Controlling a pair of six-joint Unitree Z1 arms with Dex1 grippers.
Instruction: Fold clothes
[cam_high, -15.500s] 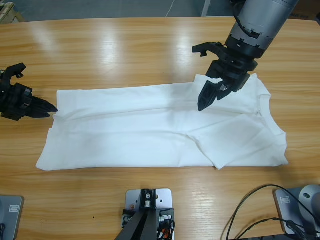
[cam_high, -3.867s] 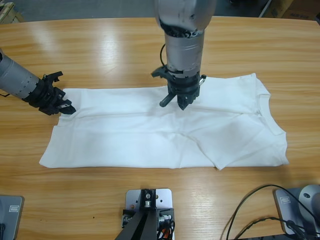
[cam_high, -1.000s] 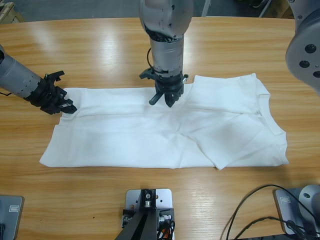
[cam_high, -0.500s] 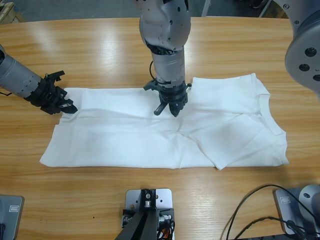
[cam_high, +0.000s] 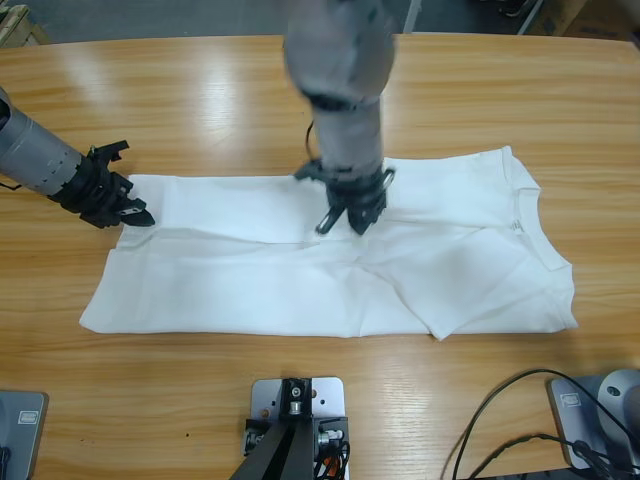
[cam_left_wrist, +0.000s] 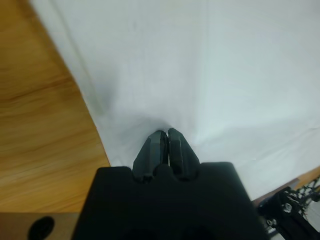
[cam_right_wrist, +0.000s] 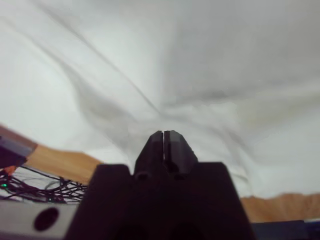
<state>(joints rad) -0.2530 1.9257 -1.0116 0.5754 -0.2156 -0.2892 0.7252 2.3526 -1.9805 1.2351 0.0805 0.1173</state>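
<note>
The white T-shirt (cam_high: 460, 260) lies flat across the table, neck to the right, with creases across its middle. My left gripper (cam_high: 140, 218) reaches in from the left edge and is shut on the shirt's far left corner. In the left wrist view the left gripper (cam_left_wrist: 165, 134) has its jaws closed on puckered cloth (cam_left_wrist: 225, 60) beside bare wood. My right gripper (cam_high: 345, 222) comes down from the top middle onto the shirt's centre. The right wrist view shows the right gripper (cam_right_wrist: 164, 135) with its jaws closed where creases in the fabric (cam_right_wrist: 200, 50) meet.
The wooden table (cam_high: 200, 90) runs bare behind and in front of the shirt. Black cables (cam_high: 500, 430) loop at the front right corner. The right arm's large silver body stands over the shirt's far middle.
The right gripper has moved from the shirt's far edge toward the front and left, and creases have formed around it. The left gripper has stayed at the left corner.
</note>
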